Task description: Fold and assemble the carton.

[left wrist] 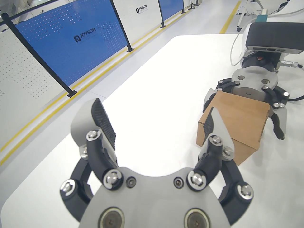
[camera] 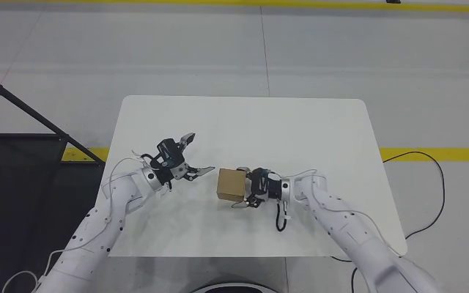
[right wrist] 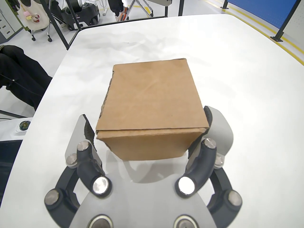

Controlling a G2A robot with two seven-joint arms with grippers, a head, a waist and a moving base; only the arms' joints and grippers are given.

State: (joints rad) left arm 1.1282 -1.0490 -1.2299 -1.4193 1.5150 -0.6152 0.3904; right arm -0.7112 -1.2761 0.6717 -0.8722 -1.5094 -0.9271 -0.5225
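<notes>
White table, yellow floor stripe, blue perforated barrier panels, cream tote bag hanging beyond

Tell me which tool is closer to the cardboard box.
Right. The right tool has one end of the box between its fingers, touching it. The left tool is open at the box's opposite end, a gap of table away.

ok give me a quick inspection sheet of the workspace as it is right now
surface: white table with rounded corners.
job's things: brown carton, looks folded shut, resting on the table.
clutter: nothing seen.
grippers: left gripper open, beside the carton and apart from it; right gripper at the carton's opposite end, grip unclear.
cables: black cable loops by the right wrist, over the table.
surroundings: grey floor with a yellow line; blue fence panels.
</notes>
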